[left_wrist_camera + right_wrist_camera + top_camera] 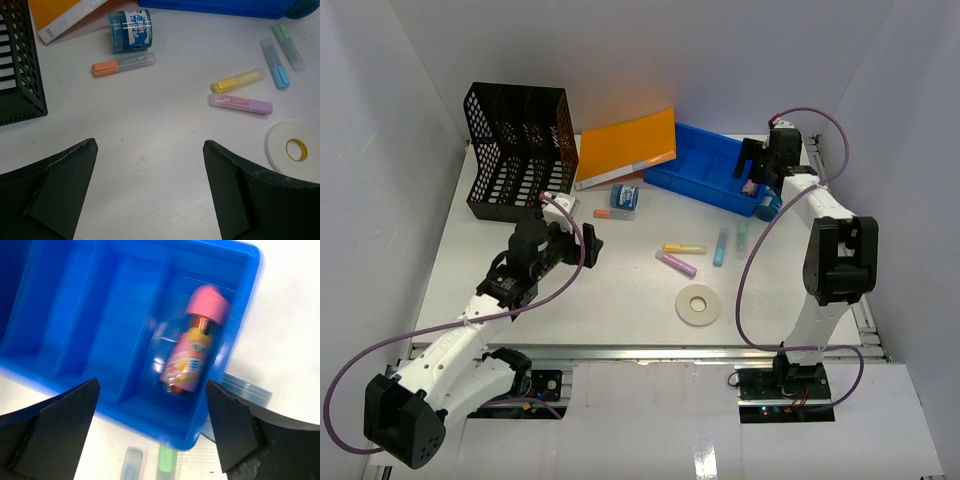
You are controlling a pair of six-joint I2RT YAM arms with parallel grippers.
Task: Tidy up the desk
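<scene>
Inside the white-walled enclosure, the desk [570,310] fills the floor as a smooth, matte white rectangle, with an aluminium rail along its near edge. At its far left corner stands a black perforated file rack [515,150]. A glossy orange folder [630,145] and a moulded blue plastic tray [705,150] lie along the far edge. In the tray's end compartment lies a small bottle [195,355] with a rounded pink cap and a cartoon label. Toward the desk's middle are capped translucent highlighters [241,103], a flat white tape roll [292,149] and a squat blue tub [131,31]; their print is too small to read. The left gripper [150,190] hangs over bare tabletop with its fingers spread, and the right gripper [150,435] is spread wide above the tray.
</scene>
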